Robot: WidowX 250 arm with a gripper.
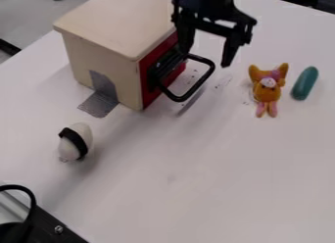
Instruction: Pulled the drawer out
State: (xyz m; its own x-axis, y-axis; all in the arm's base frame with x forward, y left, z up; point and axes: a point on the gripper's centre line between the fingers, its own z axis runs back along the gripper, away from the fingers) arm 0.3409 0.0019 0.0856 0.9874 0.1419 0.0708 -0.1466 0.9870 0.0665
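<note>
From my end, the drawer (149,90) looks shut or very nearly so: its red front sits in the side of the cream box (108,16) on the white surface (196,188), with the black loop handle (203,82) sticking out. My gripper (206,58) hangs just above that handle, jaws spread wide and nothing held between them. I can't tell whether one jaw touches the loop. So I'd call this the approach stage: the jaws are about in place, and I judge that hooking the handle and the whole pull are left.
</note>
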